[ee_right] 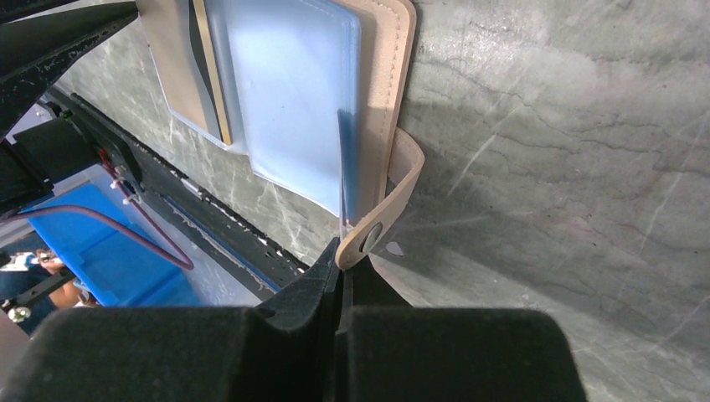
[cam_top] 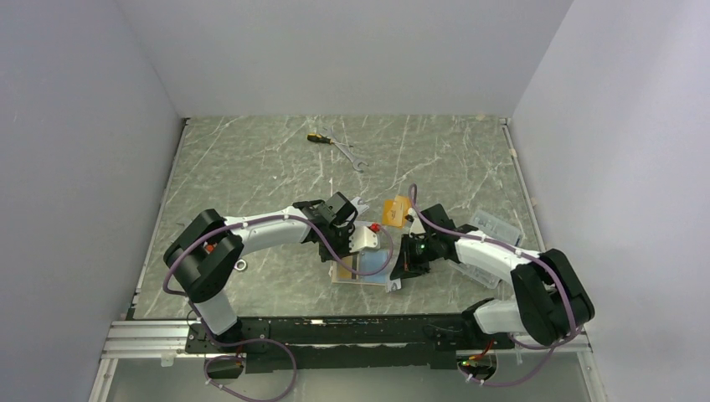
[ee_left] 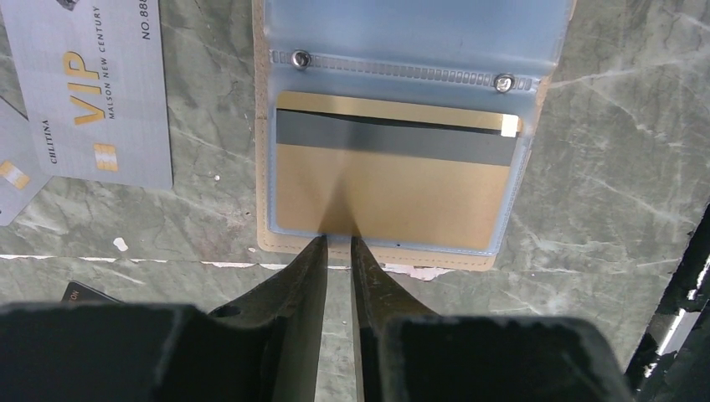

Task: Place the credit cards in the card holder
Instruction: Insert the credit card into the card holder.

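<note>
**gold card seated in the holder, a pincer at each edge**

the card holder (ee_left: 264, 167) lies open and flat on the green marbled table (ee_left: 611, 167), just ahead of the arm bases. the left wrist view lets me see inside it. its clear-blue sleeves (ee_left: 419, 33) face up, and a gold card (ee_left: 393, 197) with a dark stripe sits fully in the nearer one.

the left gripper (ee_left: 339, 244) has its fingers a narrow slit apart. the tips are at the holder's near rim, and i see nothing pinched between them.

the right wrist view shows the other side. the right gripper (ee_right: 342, 272) is closed tight on a thin silver card by the snap tab (ee_right: 398, 180), which curls out from the holder's tan edge.

three more cards lie on the table:
- a silver vip card (ee_left: 100, 92) just beside the holder
- a second silver card (ee_left: 10, 180), cut off by the frame
- a corner of a black card (ee_left: 84, 293) near the fingers

only the top view reaches further out:
- a flat orange rectangle (cam_top: 395, 209) beyond the holder, which i can't identify
- a clear plastic box (cam_top: 496, 224) by the right arm
- a wrench (cam_top: 350, 156) and a screwdriver (cam_top: 318, 137) at the far side
</note>
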Motion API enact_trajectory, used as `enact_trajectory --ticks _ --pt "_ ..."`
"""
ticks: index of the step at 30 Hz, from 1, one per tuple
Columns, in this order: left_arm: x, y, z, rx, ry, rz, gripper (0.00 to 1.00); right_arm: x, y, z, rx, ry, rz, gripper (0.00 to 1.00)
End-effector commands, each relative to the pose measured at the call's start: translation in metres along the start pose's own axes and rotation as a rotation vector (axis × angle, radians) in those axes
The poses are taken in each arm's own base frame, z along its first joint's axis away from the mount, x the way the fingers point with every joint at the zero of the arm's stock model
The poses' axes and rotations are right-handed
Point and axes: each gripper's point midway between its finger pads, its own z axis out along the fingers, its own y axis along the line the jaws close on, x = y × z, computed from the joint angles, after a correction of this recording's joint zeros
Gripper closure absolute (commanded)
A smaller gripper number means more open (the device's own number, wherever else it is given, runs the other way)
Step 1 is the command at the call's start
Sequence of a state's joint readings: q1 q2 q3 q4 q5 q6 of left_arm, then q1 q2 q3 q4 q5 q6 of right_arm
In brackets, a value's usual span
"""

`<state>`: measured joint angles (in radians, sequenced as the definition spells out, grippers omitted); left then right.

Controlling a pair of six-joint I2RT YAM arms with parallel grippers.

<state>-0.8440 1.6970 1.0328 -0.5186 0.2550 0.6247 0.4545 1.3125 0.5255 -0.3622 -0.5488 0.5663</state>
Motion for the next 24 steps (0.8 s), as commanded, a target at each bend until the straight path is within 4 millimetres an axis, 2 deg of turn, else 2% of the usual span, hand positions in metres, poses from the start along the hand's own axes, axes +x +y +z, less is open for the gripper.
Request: enact_trajectory --ticks 1,17,24 --pt "-0.009 0.003 -0.002 -0.018 -0.022 0.041 0.79 -0.006 -0.001 0.004 -0.001 -0.007 -0.007 1.00" --pt "-0.009 0.001 -0.004 -0.007 -0.021 0.061 0.82 -0.011 0.007 0.015 -0.058 0.022 -0.005 1.00" --pt "-0.007 -0.001 -0.006 -0.001 -0.023 0.072 0.83 -0.021 0.020 0.017 -0.119 0.020 -0.025 1.00"
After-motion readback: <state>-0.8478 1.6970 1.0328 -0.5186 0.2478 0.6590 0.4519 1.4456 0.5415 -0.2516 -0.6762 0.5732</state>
